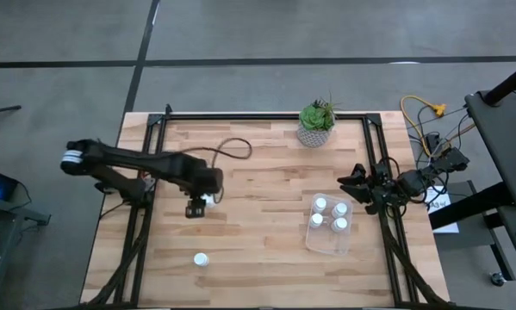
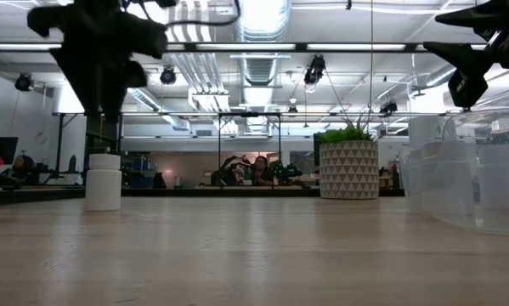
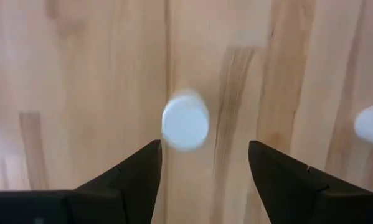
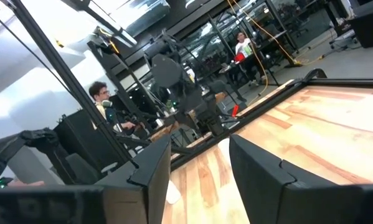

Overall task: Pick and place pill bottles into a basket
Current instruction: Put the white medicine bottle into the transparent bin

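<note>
I have the left arm stretched across the wooden counter (image 1: 258,215), its pincer (image 1: 195,207) pointing down, released, jaws apart over a standing pill bottle (image 3: 185,121) and not touching it. The right pincer (image 1: 354,182) waits above the counter's right edge beside the basket (image 1: 330,244), jaws parted and empty. From overhead I count four bottles (image 1: 321,204) inside the basket and one bottle (image 1: 201,258) alone near the front. The low camera adds a potted plant (image 2: 349,161) and seated people in the room behind.
</note>
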You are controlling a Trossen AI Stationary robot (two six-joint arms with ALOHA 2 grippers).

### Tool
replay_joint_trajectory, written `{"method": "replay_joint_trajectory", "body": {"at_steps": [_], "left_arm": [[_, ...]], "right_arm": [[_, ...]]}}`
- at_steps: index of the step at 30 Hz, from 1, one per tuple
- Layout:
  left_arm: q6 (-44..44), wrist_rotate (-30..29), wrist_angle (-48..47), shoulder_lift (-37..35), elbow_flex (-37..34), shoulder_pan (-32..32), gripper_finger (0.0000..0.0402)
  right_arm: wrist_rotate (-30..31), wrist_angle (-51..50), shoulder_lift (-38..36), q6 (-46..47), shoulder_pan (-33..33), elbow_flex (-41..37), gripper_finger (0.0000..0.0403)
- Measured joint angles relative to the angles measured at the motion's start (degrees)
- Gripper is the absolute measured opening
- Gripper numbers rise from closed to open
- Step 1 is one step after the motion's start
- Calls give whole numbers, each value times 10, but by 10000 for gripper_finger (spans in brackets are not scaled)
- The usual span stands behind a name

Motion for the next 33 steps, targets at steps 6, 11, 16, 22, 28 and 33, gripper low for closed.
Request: {"method": "replay_joint_trajectory", "body": {"at_steps": [6,11,16,22,28,33], "left_arm": [[33,-1,50,7,2,0,221],[33,-18,51,-4,0,1,221],[17,-45,50,-4,-1,1,221],[12,-45,49,-4,-3,1,221],[-4,-43,48,-4,-13,1,224],[-17,-44,47,-4,-20,2,253]], "right_arm": [[0,0,2,0,0,0,157],[0,0,2,0,0,0,157],[0,0,2,0,0,0,155],[0,0,2,0,0,0,157],[0,0,2,0,0,0,151],[0,0,2,0,0,0,148]]}}
